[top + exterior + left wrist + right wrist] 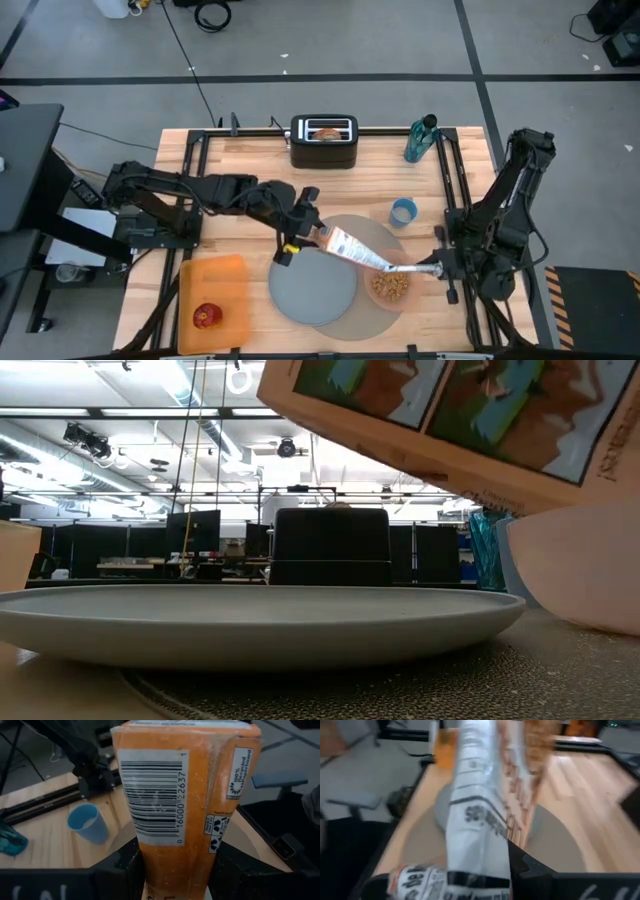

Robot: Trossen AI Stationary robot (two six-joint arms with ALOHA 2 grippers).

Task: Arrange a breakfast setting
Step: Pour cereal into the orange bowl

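L gripper clenched on a cereal box, box tilted toward 4 o'clock over the pink bowl, which has cereal in it. R gripper at the bowl's 3 o'clock side pinching the box's open end. Bowl sits at 3 o'clock of the blue-grey plate, both on the grey mat. Apple on orange board at 9 o'clock of the plate. Bagel half in toaster at 12 o'clock on the counter.
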